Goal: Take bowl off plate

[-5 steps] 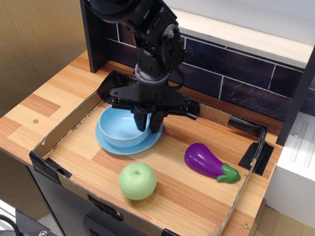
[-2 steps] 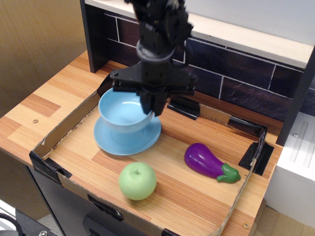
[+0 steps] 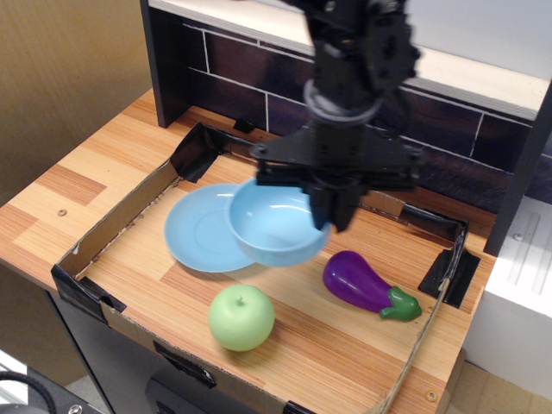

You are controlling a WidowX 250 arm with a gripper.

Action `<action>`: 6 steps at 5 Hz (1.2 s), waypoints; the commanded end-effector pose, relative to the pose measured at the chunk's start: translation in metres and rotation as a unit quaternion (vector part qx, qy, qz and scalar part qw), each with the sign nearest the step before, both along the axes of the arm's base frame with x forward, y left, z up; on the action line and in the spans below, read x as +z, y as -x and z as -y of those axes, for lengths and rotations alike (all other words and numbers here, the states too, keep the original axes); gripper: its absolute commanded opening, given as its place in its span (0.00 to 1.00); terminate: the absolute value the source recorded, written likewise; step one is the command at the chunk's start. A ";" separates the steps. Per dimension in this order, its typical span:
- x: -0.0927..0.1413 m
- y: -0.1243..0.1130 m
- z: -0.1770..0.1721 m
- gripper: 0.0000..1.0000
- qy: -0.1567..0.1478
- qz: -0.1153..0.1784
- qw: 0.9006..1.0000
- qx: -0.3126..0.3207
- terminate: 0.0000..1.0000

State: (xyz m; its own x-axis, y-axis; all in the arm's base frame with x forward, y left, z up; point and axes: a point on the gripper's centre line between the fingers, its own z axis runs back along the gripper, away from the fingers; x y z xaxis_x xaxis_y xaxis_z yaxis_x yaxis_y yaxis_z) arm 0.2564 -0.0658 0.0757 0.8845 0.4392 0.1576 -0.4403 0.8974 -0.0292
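Observation:
The light blue bowl [image 3: 274, 224] hangs in the air, tilted, held by its right rim. My gripper [image 3: 331, 210] is shut on that rim, with the black arm rising above it. The flat light blue plate [image 3: 197, 228] lies bare on the wooden tray floor to the left of the bowl. The bowl's left edge overlaps the plate's right edge in this view.
A green apple [image 3: 241, 317] sits in front of the plate. A purple eggplant [image 3: 366, 285] lies to the right, just below the gripper. A low cardboard wall [image 3: 112, 224] with black tape rings the tray. A dark brick wall [image 3: 448, 129] stands behind.
The gripper lifted the bowl off the plate and carried it to the right. The plate stayed in place and now lies uncovered.

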 end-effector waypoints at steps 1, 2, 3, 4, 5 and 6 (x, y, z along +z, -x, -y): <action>0.015 0.026 0.045 0.00 0.028 0.011 0.999 -0.028 0.00; -0.001 0.031 0.053 0.00 0.038 0.009 0.999 -0.012 0.00; -0.011 0.037 0.061 0.00 0.036 0.014 0.999 -0.014 0.00; -0.022 0.045 0.073 0.00 0.041 0.012 0.999 -0.025 0.00; -0.027 0.049 0.078 0.00 0.041 0.012 0.999 -0.030 0.00; -0.030 0.050 0.080 0.00 0.046 0.015 0.999 -0.025 0.00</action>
State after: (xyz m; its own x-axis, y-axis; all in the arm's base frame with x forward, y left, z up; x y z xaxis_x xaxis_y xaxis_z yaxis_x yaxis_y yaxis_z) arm 0.2052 -0.1457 0.0382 0.9029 0.4081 0.1348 -0.3959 0.9118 -0.1088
